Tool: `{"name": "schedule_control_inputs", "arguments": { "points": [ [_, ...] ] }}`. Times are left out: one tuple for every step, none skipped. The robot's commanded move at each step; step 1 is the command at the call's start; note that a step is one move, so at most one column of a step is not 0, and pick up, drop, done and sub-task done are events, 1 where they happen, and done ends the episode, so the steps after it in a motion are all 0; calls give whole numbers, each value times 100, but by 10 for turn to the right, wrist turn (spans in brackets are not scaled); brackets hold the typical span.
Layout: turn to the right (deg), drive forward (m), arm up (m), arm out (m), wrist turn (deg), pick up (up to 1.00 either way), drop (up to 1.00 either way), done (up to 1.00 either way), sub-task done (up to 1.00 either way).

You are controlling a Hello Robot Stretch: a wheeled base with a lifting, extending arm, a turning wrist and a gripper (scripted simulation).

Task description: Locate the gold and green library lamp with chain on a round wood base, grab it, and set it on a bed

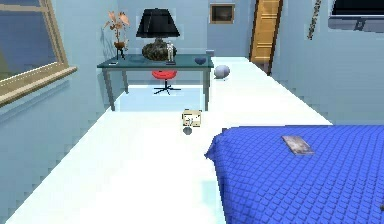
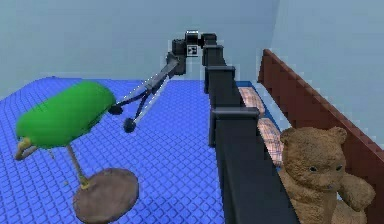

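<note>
The lamp stands upright on the blue bed [image 2: 170, 150] at the arm side view's left. It has a green shade [image 2: 62, 115], a thin gold stem and a round wood base [image 2: 105, 193]. The dark arm runs up from the bottom edge, and the gripper [image 2: 121, 117] reaches down-left from its far end. Its fingertips lie just right of the shade. The bed cover is behind them, and the gripper holds nothing. The same blue bed [image 1: 300, 180] fills the forward view's lower right.
A brown teddy bear [image 2: 315, 170] leans by the wooden headboard [image 2: 300, 95]. A flat book [image 1: 297, 144] lies on the bed. Farther off stand a desk [image 1: 155, 65] with a black-shaded lamp [image 1: 157, 35], a red stool [image 1: 163, 75], a small box [image 1: 191, 121] on the floor and a wooden door [image 1: 266, 35].
</note>
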Motion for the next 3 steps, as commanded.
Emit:
{"name": "schedule_control_inputs", "arguments": {
  "points": [
    [0,0,0,0,390,0,0,0,0],
    [0,0,-22,0,0,0,0,0,0],
    [0,0,-50,0,0,0,0,0,0]
  ]
}}
